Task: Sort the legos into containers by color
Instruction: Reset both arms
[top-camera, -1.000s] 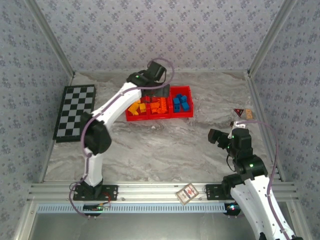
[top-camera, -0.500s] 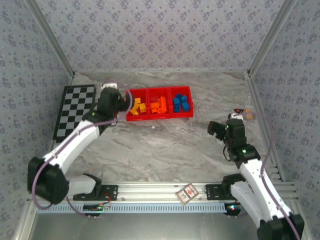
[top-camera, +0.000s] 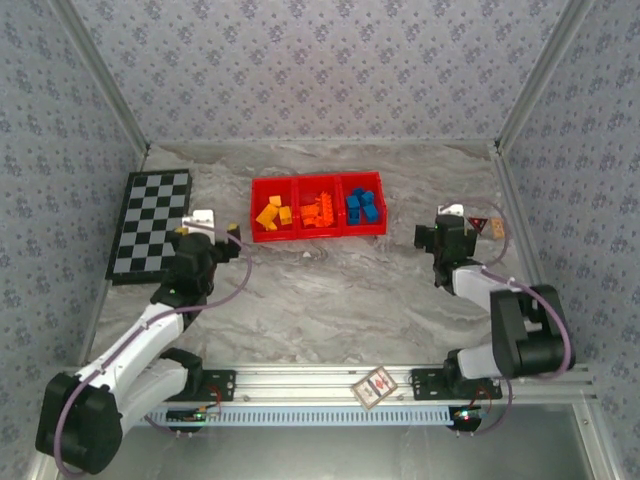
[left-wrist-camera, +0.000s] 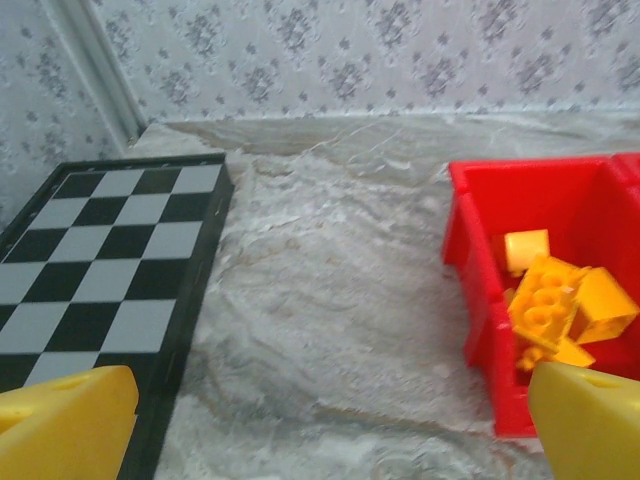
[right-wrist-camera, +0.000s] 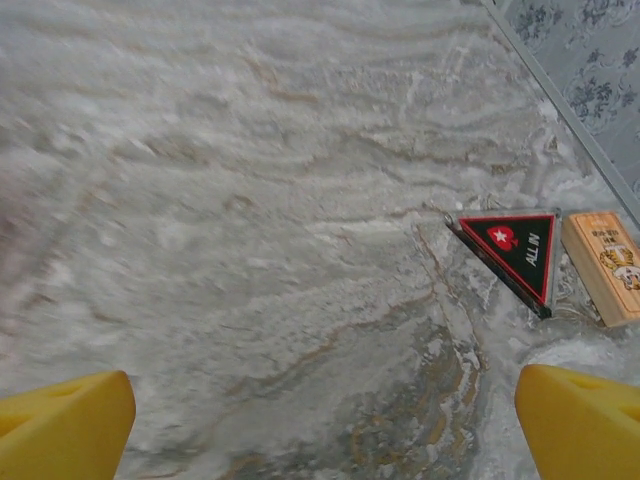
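Since the bricks (top-camera: 318, 210) are seen grouped by colour in the tray (top-camera: 300, 237) at twelve o'clock, the left claw (top-camera: 208, 231) and right claw (top-camera: 447, 225) are held open and empty at its nine and three o'clock.

Marbled table (top-camera: 330, 290): red tray (top-camera: 318, 236), checkered board (top-camera: 150, 222), triangle (right-wrist-camera: 515, 250), perhaps wooden block (right-wrist-camera: 605, 265)

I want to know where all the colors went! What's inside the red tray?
The red tray holds yellow-orange bricks in its left compartment, orange bricks in the middle and blue bricks on the right. They lie piled, so anything beneath them is hidden.
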